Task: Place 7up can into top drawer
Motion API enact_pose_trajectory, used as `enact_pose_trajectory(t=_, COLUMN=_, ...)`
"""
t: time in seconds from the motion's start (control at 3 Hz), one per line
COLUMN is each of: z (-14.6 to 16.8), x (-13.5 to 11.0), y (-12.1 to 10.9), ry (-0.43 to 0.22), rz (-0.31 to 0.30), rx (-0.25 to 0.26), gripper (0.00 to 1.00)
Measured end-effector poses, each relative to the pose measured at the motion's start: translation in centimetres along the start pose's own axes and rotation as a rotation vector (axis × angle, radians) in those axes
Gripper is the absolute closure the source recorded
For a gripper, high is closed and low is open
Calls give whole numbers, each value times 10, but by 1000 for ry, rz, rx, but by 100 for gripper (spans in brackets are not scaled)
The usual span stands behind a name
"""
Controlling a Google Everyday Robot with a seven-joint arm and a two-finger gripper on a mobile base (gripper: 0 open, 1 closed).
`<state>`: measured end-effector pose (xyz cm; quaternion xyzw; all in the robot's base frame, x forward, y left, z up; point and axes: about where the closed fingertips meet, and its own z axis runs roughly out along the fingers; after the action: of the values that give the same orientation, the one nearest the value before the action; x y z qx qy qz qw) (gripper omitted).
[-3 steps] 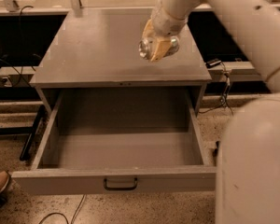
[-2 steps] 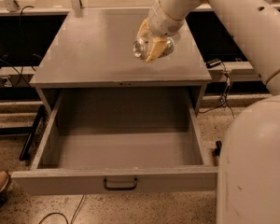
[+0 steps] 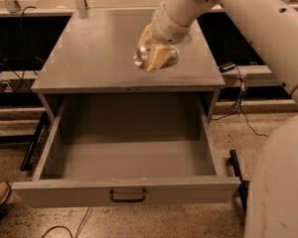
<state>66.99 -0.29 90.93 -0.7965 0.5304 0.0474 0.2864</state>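
The end effector [image 3: 158,54] grips the 7up can [image 3: 142,57] high over the bench [image 3: 94,58] near edge, likely to clear it before lowering into the open top drawer [image 3: 129,158].

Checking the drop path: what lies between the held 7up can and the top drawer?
Camera view: only a bare strip of the cabinet top. The end effector, above it, grips the 7up can; the top drawer shows nothing inside.

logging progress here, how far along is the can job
Done: the top drawer is pulled open and the gripper grips the 7up can. In hand: the can hangs above the cabinet top, behind the drawer opening. Left: carry it over the drawer, lower it in, release.
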Motion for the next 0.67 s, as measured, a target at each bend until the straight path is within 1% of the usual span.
enact_pose_trajectory(t=0.33, z=8, x=-47, y=28, ry=-35, rz=53, rx=-44, gripper=100)
enact_pose_trajectory(t=0.67, z=31, x=-90, y=64, ry=-99, rz=145, rx=-83, gripper=100)
